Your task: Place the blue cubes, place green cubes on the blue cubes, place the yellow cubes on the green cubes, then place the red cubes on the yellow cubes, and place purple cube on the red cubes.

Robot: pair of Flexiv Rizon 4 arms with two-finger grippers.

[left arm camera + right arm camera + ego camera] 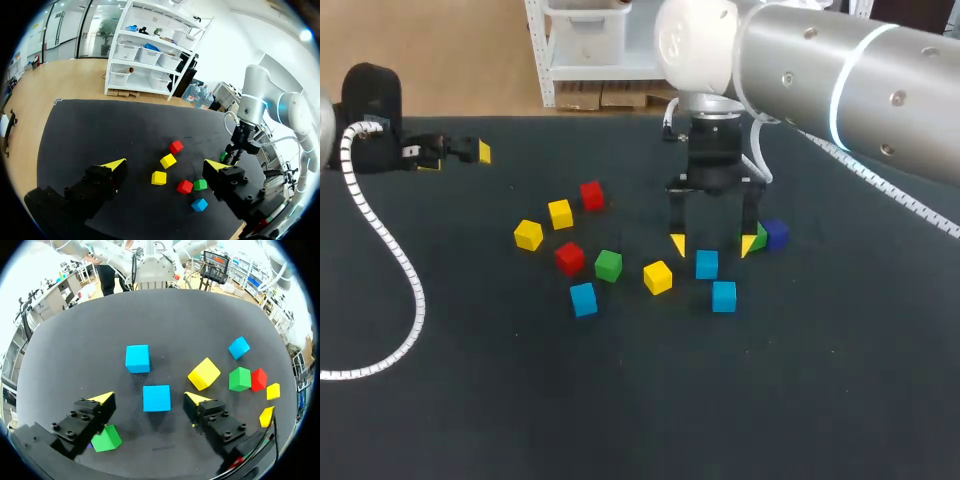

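Note:
My right gripper [713, 244] hangs open over the middle of the black table, yellow tips down. In the right wrist view a blue cube [156, 398] lies between the fingers of the right gripper [148, 398], with a gap on each side. That same blue cube [707, 264] has a second blue cube [724, 296] just in front of it, and a third [583, 299] lies further left. A green cube [759, 237] and the purple cube [777, 233] sit by the right finger. My left gripper [460, 152] stays open and empty at the far left edge.
Loose on the mat: a green cube [608, 265], yellow cubes [658, 277] [560, 213] [528, 235], and red cubes [569, 257] [591, 195]. A white ribbed cable [390, 250] trails across the left of the table.

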